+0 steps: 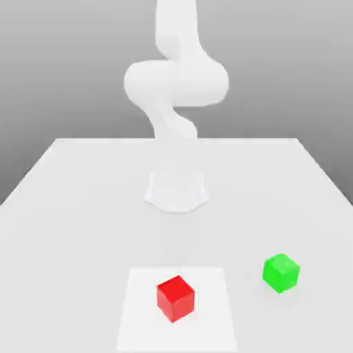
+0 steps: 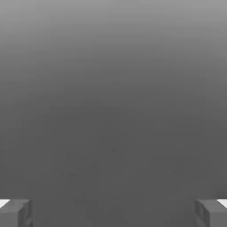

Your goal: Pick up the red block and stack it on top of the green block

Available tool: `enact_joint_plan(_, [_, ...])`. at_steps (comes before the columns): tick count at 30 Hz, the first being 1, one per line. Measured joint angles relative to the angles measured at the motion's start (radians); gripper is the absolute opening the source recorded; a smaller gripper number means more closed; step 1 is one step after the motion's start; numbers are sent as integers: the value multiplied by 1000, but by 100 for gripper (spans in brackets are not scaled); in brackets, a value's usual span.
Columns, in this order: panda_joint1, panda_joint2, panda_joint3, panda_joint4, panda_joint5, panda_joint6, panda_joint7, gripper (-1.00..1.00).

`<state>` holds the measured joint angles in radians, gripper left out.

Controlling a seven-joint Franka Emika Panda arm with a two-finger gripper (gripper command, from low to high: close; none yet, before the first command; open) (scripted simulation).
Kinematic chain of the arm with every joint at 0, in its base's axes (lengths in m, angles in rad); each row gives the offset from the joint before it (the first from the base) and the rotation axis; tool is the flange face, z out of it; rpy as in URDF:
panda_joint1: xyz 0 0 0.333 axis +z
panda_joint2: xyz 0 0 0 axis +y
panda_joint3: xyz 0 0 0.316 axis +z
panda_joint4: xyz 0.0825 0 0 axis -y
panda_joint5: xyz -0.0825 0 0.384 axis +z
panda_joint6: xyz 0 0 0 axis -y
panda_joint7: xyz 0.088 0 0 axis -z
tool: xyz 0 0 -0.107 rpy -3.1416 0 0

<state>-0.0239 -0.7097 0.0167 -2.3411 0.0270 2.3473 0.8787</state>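
In the exterior view a white Panda arm rises from its round base at the middle of a pale table, its upper links bending in the upper centre of the frame against a grey backdrop. The red block sits on the table in the lower centre of the frame, turned so that one corner faces the camera, and it rests inside a slightly brighter square patch of the tabletop. The green block stands on the bare table toward the exterior view's right, a little higher in the frame than the red block and well apart from it; neither block touches anything but the surface under it. In the hand view the gripper shows two grey fingertips, one in the lower left corner of the frame and the other in the lower right corner, spread wide with nothing between them. Behind the fingertips lies a plain grey gradient, lighter toward the top of the frame and darker below.
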Motion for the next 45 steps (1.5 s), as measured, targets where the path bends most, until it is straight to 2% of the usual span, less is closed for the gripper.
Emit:
enact_joint_plan(6, [-50, 224, 49, -102, 46, 119, 211, 0])
enact_joint_plan(13, [-101, 477, 110, -218, 49, 254, 486, 0])
enact_joint_plan(20, [-125, 733, 126, -334, -30, 390, 819, 0])
enact_joint_plan(26, [-86, 951, 69, -327, -116, 561, 928, 0])
enact_joint_plan(27, [-77, 982, 59, -323, -125, 587, 935, -100])
enact_joint_plan(34, [-76, 987, 57, -322, -129, 594, 938, -100])
enact_joint_plan(40, [-92, 800, 98, -351, -54, 436, 892, -100])
enact_joint_plan(45, [38, 727, 165, -371, 10, 386, 1016, -100])
